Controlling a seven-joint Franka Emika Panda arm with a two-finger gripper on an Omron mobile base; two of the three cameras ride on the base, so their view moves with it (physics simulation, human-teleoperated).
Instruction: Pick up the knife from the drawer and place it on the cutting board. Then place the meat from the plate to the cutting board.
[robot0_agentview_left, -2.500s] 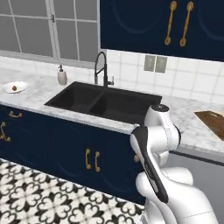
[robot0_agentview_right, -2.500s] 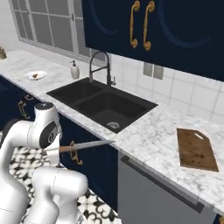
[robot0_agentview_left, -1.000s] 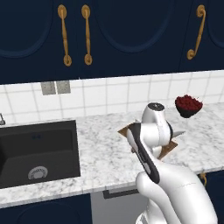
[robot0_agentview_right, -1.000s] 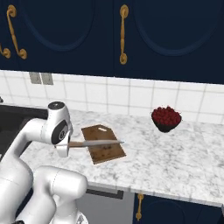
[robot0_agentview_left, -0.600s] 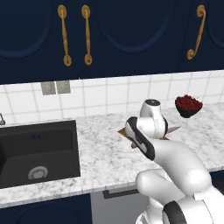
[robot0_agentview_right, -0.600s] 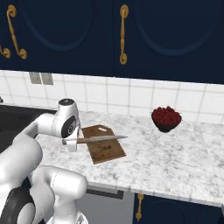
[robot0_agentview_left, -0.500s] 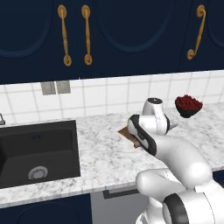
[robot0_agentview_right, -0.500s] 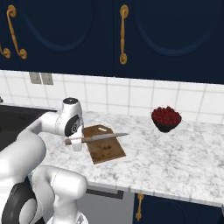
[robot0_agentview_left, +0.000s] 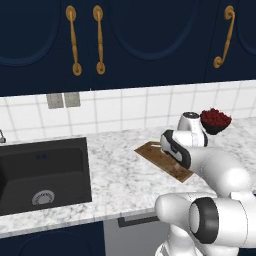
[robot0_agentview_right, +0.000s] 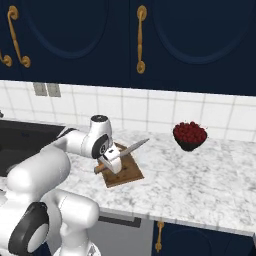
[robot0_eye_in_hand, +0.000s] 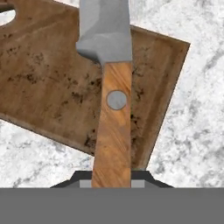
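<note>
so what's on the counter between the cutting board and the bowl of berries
Bare grey-white marble counter lies between the brown wooden cutting board and the dark bowl of red berries, seen in the right base view.

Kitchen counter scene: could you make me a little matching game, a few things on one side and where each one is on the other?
Things:
1. knife
2. cutting board
3. bowl of red berries
4. sink

Places:
A. set into the counter, far left in the left base view
B. held by its wooden handle in the gripper, above the board
C. lying flat on the marble counter under the gripper
D. near the tiled wall, to the right of the board

Pairs: 1-B, 2-C, 3-D, 4-A
</note>
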